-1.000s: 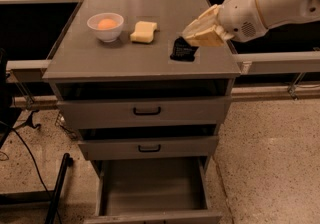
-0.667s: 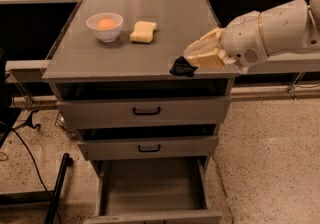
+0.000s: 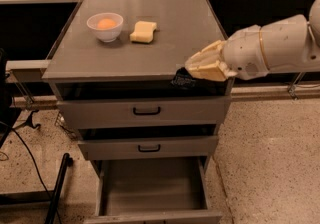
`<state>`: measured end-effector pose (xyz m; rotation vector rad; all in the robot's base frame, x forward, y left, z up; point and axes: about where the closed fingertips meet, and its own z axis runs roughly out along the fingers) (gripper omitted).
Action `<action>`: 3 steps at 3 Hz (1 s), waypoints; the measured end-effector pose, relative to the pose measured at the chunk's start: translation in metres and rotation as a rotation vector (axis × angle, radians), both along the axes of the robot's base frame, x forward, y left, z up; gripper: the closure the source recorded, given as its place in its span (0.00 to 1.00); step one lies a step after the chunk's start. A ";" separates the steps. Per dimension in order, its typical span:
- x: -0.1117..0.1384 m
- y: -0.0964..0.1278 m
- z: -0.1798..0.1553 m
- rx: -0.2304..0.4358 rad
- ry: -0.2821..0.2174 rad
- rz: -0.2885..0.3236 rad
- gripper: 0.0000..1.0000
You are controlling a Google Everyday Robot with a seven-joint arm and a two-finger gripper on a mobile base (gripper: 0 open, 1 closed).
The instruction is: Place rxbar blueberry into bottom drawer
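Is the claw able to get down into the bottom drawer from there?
Probably yes. The claw holds the rxbar blueberry out front, and the bottom drawer below stands open with nothing blocking it.

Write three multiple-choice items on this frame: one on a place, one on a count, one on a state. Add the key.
1. Where is the snack bar?
A. Lying flat in the middle of the cabinet top.
B. In the gripper, at the front edge of the cabinet top.
C. Inside the bottom drawer.

2. How many black drawer handles show?
A. One.
B. Three.
C. Two.

3. The bottom drawer is:
A. pulled open.
B. shut.
C. taken out and set aside.

Key:
1 B: the gripper holds the snack bar just off the front edge.
2 C: one handle shows above the other.
3 A: its grey inside is in view.
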<state>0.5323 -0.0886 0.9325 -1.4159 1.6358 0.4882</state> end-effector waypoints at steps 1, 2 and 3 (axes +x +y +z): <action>-0.022 -0.001 -0.032 0.027 0.043 -0.005 1.00; -0.044 0.005 -0.068 0.067 0.066 0.002 1.00; -0.065 0.018 -0.111 0.091 0.051 0.037 1.00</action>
